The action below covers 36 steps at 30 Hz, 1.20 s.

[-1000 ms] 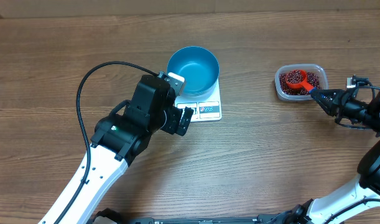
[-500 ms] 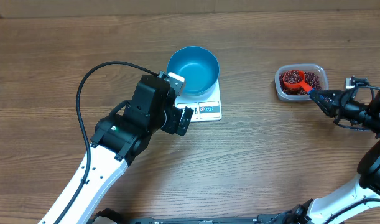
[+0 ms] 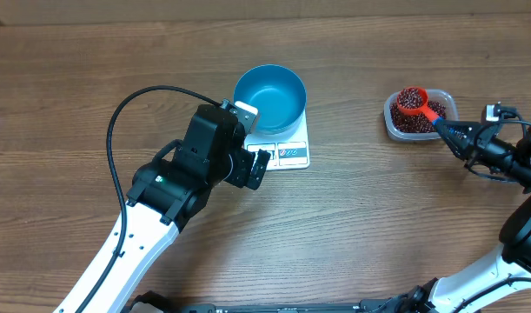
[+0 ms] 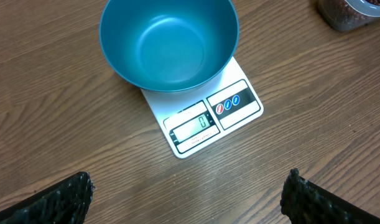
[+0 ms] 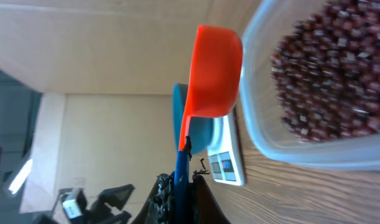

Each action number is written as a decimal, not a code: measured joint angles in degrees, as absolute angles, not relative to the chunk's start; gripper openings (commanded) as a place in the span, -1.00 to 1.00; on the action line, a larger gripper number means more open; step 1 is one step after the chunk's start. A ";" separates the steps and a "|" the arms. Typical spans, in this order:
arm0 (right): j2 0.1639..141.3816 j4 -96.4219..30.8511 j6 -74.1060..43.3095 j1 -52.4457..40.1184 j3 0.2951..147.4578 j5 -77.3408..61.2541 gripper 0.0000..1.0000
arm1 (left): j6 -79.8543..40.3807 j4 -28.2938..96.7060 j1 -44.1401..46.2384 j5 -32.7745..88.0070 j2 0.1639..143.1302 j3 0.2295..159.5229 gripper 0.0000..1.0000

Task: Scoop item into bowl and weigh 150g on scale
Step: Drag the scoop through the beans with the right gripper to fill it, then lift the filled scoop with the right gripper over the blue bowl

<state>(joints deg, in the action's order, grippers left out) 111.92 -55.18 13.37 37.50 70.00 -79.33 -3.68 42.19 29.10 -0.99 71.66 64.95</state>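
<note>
Beans (image 3: 410, 99) fill the scoop (image 3: 430, 111) clenched in the right tool (image 3: 448, 132), the bowl (image 3: 269, 97) well to its left, nearer the released left tool (image 4: 190, 200).

Wood grain and smooth plastic
Matt wood-grain tabletop (image 3: 378, 217); smooth satin blue bowl (image 4: 168, 43); glossy white plastic scale (image 4: 205, 119); clear plastic tub (image 5: 289, 149); orange plastic scoop (image 5: 214, 68).

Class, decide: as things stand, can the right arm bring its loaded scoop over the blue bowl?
Probably yes: only bare table separates scoop and bowl, and the left gripper sits beyond it.
</note>
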 measured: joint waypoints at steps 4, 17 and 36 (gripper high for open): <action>111.92 -56.14 13.82 37.32 70.00 -82.52 -0.93 | -3.68 42.19 29.10 -0.99 71.66 64.95 0.98; 111.92 -55.40 14.22 27.03 70.02 -86.83 -0.92 | -3.68 42.19 29.10 -0.99 71.66 64.95 1.00; 111.94 -51.88 10.35 7.66 83.61 -83.02 -0.93 | -3.68 42.19 29.10 -1.02 71.66 64.95 0.99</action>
